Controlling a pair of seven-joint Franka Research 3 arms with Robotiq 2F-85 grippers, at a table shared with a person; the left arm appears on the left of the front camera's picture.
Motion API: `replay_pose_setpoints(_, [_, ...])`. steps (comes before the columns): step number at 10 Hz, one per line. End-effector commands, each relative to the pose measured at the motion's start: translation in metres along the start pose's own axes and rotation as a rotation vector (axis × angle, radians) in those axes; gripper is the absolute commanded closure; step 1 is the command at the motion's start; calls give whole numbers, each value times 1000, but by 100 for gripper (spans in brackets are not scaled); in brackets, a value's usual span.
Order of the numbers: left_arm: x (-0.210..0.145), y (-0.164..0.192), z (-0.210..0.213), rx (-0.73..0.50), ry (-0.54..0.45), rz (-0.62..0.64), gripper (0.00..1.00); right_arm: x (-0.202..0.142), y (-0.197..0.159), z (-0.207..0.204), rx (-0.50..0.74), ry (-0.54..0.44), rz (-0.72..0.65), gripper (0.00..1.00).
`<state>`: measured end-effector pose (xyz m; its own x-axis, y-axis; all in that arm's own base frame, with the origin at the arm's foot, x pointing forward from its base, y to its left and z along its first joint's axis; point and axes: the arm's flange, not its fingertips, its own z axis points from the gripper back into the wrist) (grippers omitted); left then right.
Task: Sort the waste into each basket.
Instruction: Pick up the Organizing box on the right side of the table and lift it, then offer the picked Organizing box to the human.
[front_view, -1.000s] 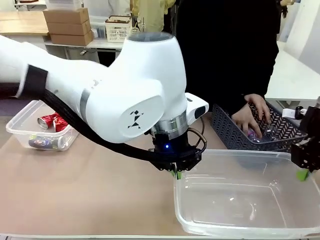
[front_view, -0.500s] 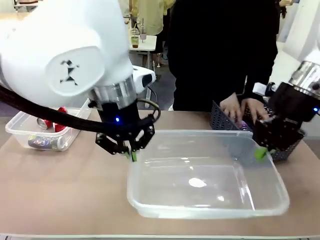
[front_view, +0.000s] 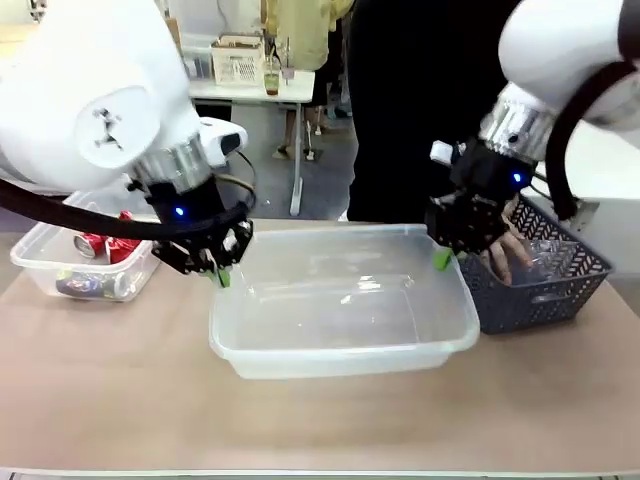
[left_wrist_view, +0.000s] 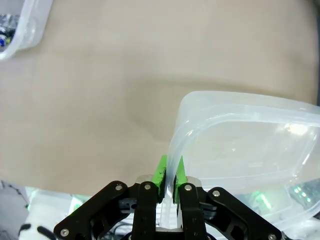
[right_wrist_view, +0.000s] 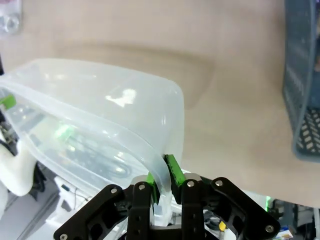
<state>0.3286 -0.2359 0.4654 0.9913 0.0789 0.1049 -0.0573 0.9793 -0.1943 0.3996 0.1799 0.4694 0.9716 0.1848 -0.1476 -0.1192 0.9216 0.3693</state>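
Observation:
A large empty clear tub (front_view: 340, 300) sits at the table's middle, held at both ends. My left gripper (front_view: 218, 272) is shut on its left rim, the green pads (left_wrist_view: 161, 172) pinching the rolled edge of the tub (left_wrist_view: 240, 140). My right gripper (front_view: 440, 258) is shut on the right rim, again with the tub (right_wrist_view: 100, 100) clamped between its pads (right_wrist_view: 173, 170). A second clear tub (front_view: 40, 262) at the far left holds crushed red cans (front_view: 105, 243) and a silver one (front_view: 85, 285). Clear bottles (front_view: 548, 255) lie in the dark basket.
The dark lattice basket (front_view: 540, 295) stands at the right, close behind my right gripper, and its wall (right_wrist_view: 300, 75) is near in the right wrist view. A person's hand (front_view: 505, 255) reaches into it. Bare table lies in front of the held tub.
Both arms have carried the big clear tub leftward from the front right corner to the middle of the table. The person's hand stays in the dark basket.

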Motion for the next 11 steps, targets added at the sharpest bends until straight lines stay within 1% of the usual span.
replay_pose_setpoints(1, [-22,-13,7,24,-7,2,100,5,-5,12,27,-5,-36,100])
replay_pose_setpoints(2, [-22,-13,7,24,-7,2,100,0,0,0,0,0,0,100])
replay_pose_setpoints(11, [-22,-13,7,24,-7,2,100,0,0,0,0,0,0,100])
